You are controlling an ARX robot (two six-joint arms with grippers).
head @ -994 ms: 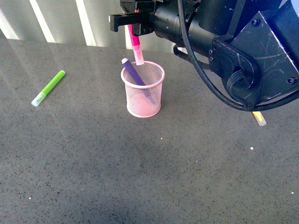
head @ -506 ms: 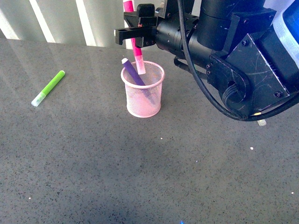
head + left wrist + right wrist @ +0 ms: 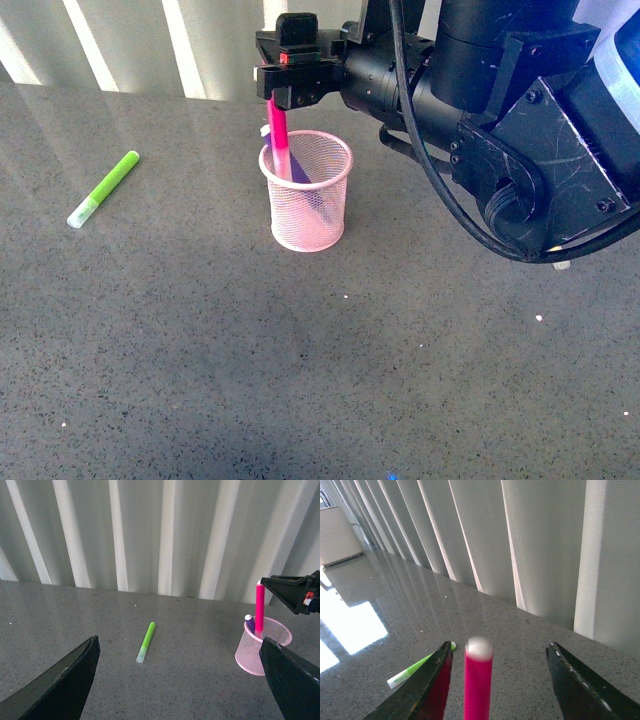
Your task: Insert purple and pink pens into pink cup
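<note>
The green marker (image 3: 103, 188) lies on the table (image 3: 300, 380) well left of the cup, unmoved. The left gripper (image 3: 180, 680) hangs spread wide and empty, well apart from everything. At the pink cup (image 3: 307, 192), the pink pen (image 3: 278, 140) stands nearly upright with its lower end inside the mesh; half a second ago it hung higher, its tip just at the rim. The purple pen (image 3: 298, 168) leans inside the cup, as before. The right gripper (image 3: 287, 92) sits directly above the cup, and the wrist view shows its jaws parted, clear of the pen on both sides. Judgement: both pens are in and the insertion is essentially complete.
</note>
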